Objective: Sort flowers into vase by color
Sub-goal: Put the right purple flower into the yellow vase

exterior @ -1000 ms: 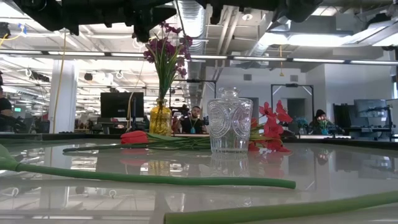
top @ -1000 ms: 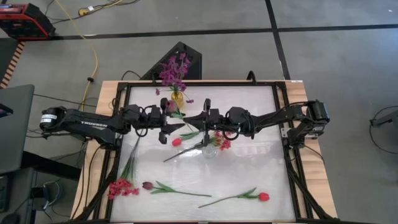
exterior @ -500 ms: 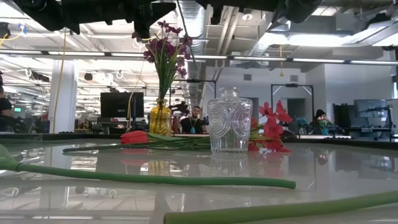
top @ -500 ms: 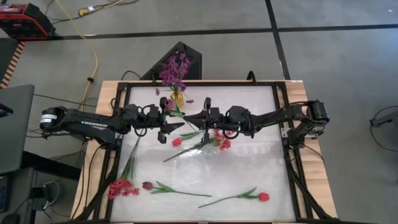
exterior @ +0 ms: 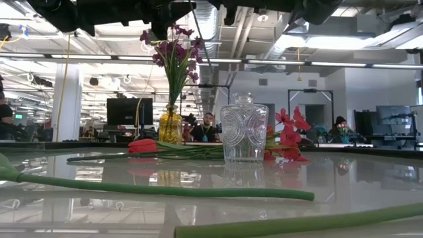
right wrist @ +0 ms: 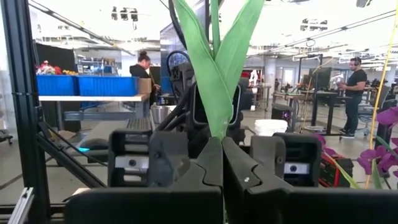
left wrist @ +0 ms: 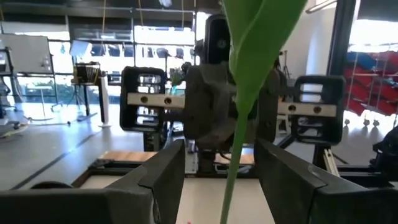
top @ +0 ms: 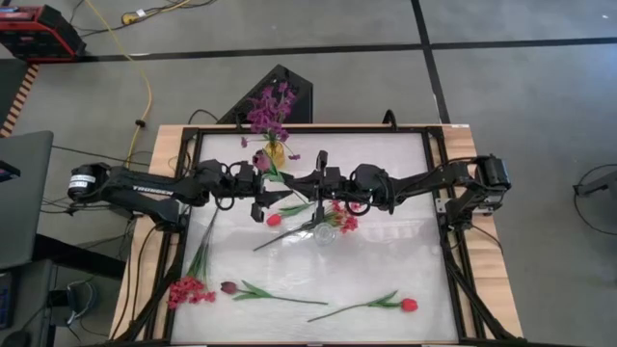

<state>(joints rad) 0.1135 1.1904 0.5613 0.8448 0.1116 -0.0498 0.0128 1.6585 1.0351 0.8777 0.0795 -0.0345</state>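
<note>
My right gripper (top: 292,183) is held above the table's middle and is shut on a dark maroon tulip (top: 259,161) with green leaves (right wrist: 214,74). My left gripper (top: 262,200) faces it and is open; its fingers (left wrist: 165,177) stand on either side of the tulip's stem (left wrist: 231,168), apart from it. A yellow vase (top: 276,150) with purple sprays (top: 270,108) stands at the far side. A clear glass vase (top: 326,232) stands mid-table with a red cluster (top: 346,223) beside it. A red tulip (top: 273,220) lies next to it. My right gripper pinches the tulip's stem just below its leaves (right wrist: 216,132) between its two shut fingers (right wrist: 239,165). It comes level from the table's right side. The tulip is lifted clear of the table, and its bud points toward the far left.
On the near part of the table lie a red cluster (top: 190,291), a maroon tulip (top: 229,286) and a red tulip (top: 409,305), each on its long stem. The table's black frame (top: 445,222) runs along the edges. People show in the room behind.
My left gripper has moved a little toward the table's right edge, closer to the tulip held by my right gripper.
</note>
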